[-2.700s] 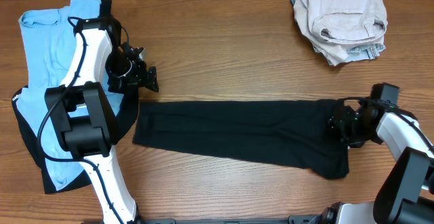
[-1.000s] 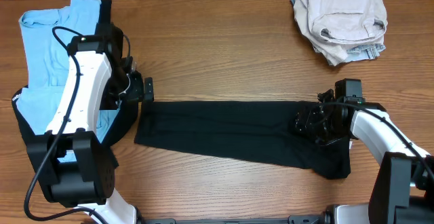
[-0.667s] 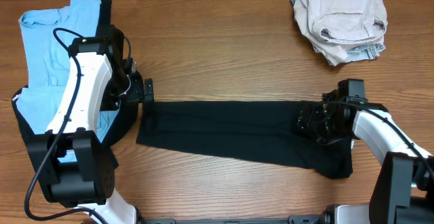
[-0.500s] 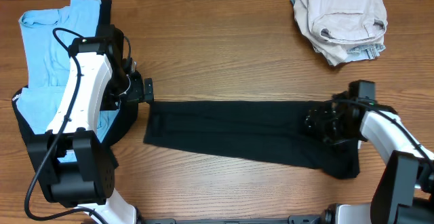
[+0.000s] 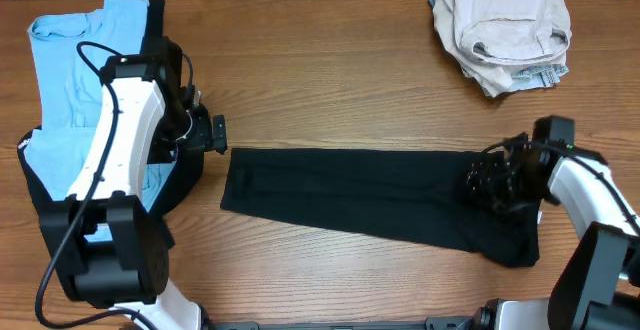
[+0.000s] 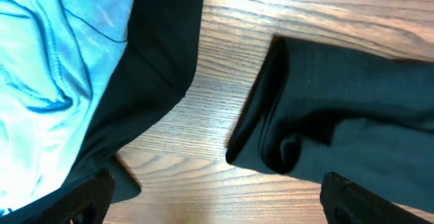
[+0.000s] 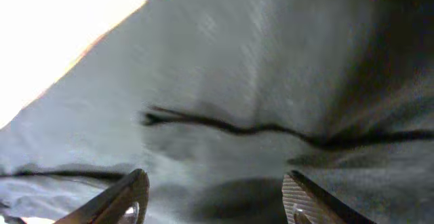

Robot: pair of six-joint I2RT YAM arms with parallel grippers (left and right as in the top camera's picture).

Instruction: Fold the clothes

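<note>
Here, right hand presses spread-fingered onto black T-shirt.

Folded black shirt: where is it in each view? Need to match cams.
Overhead: the folded black shirt is a long strip across lower centre, right gripper on its right end.
Left wrist: its left end at right, on the wooden table.
Right wrist: fills the frame.
Shared landmark: the shirt's left end, overhead and left wrist.
</note>
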